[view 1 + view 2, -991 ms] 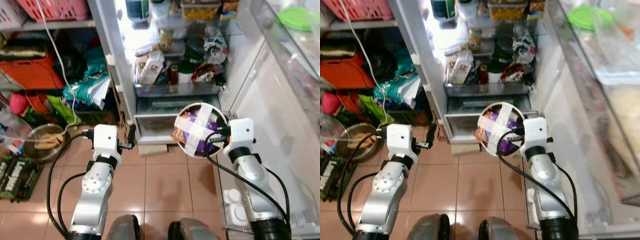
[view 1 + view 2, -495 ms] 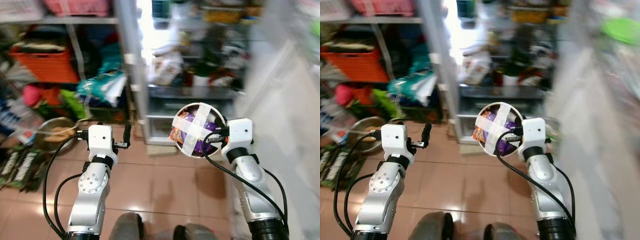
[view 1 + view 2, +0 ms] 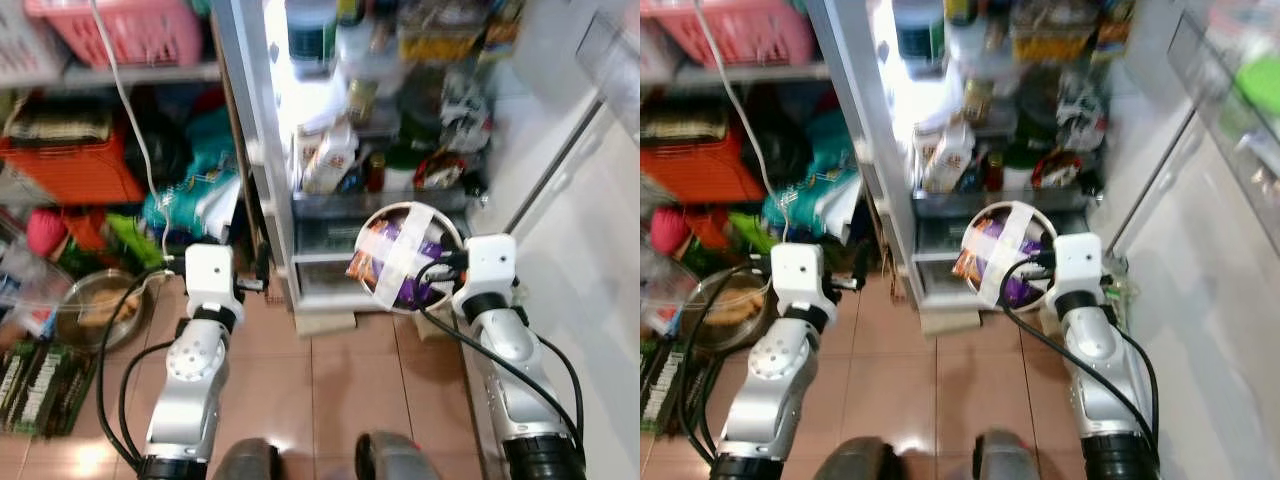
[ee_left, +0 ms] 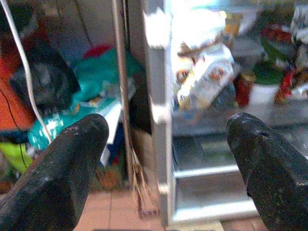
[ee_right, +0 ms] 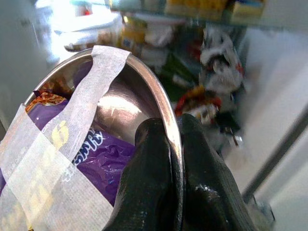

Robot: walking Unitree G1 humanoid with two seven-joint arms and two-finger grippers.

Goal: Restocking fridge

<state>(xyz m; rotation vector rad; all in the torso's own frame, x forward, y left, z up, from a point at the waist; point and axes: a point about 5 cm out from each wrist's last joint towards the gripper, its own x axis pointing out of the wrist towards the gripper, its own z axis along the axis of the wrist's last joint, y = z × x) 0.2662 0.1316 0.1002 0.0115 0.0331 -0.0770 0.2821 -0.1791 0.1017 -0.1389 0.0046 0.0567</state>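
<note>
Right wrist view: right hand [image 5: 168, 159] pinched shut on rim of taped steel bowl [image 3: 405, 255], held directly before open fridge [image 3: 390, 120], shelves straight ahead. Left hand [image 4: 163, 159] spread wide, empty, nearer fridge's edge.

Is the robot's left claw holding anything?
No, the left gripper is open, its two black fingers spread apart with nothing between them.
</note>
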